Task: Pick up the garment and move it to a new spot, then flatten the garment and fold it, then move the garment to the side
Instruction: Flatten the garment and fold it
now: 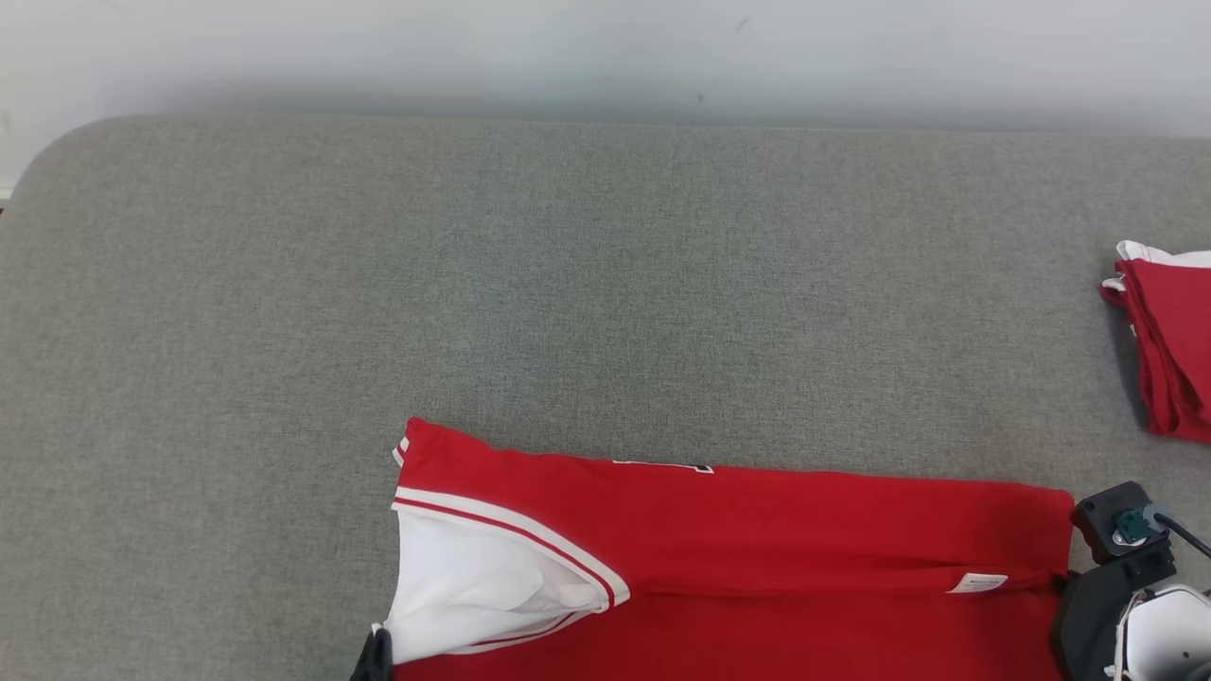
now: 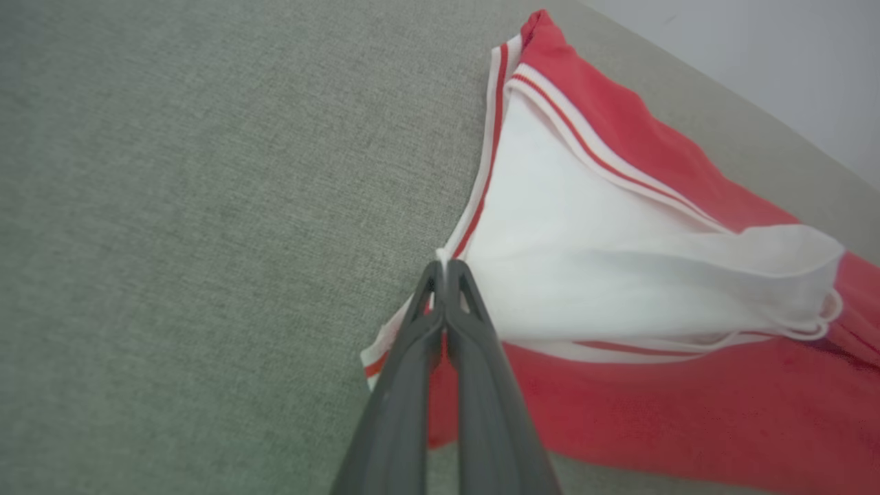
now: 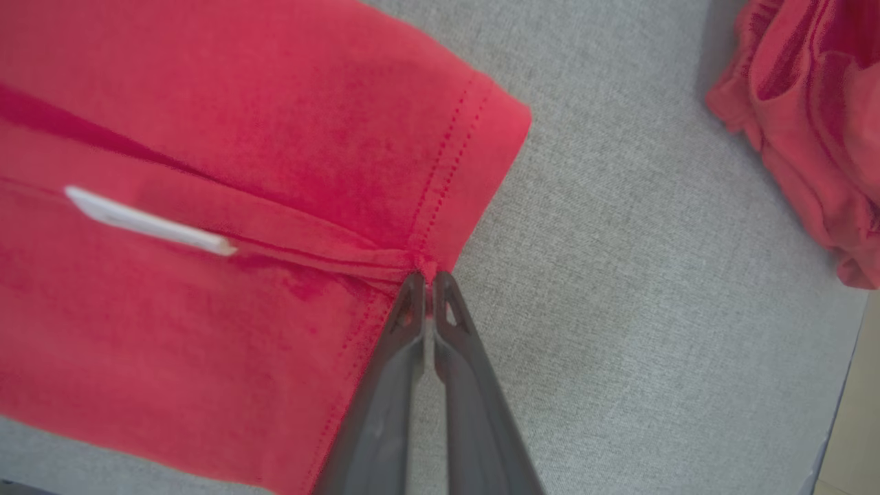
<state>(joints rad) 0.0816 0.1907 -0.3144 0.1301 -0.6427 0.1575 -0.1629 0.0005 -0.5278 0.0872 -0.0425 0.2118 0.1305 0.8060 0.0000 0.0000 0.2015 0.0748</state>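
The garment [image 1: 757, 539] is a red jersey with white-and-red trim and a white lining, lying folded lengthwise along the near edge of the grey padded table [image 1: 568, 284]. My left gripper [image 2: 444, 267] is shut on the striped trim at the garment's [image 2: 653, 412] left end, where the white lining gapes open; in the head view the left gripper [image 1: 376, 654] peeks up at the bottom edge. My right gripper [image 3: 427, 276] is shut on the stitched hem at the garment's [image 3: 206, 137] right end, next to a small white label [image 3: 148, 221]. The right gripper [image 1: 1063, 581] sits at the lower right.
A second red-and-white garment [image 1: 1168, 340] lies bunched at the table's right edge, seen also in the right wrist view as a red heap [image 3: 811, 124]. A pale wall runs behind the table. Grey surface stretches far and left of the jersey.
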